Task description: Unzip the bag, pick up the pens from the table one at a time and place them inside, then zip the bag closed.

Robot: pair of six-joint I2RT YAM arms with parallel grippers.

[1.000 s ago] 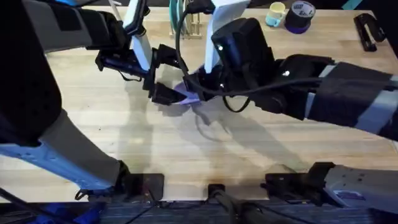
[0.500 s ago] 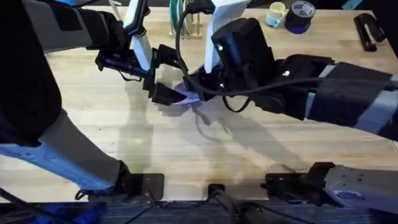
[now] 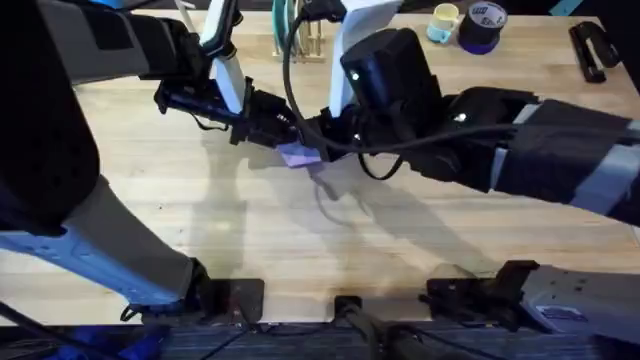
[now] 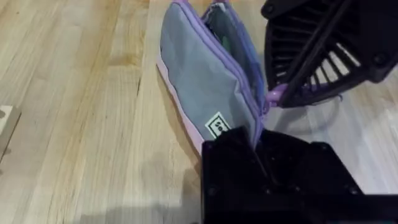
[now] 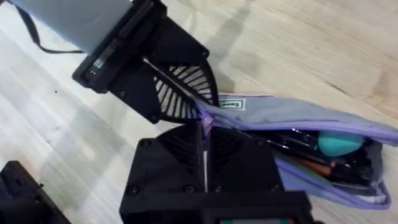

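Now both claws clamped on the bag (image 4: 208, 93) at one end, long axis stretching away from them, on edge.

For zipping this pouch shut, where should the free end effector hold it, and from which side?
Grip the bag at the closed end by its label, pinching the fabric edge end-on. There the pouch tapers to a thin seam, easy to pinch. The left end effector already clamps that end, while the right end effector pinches the purple zipper pull beside it.
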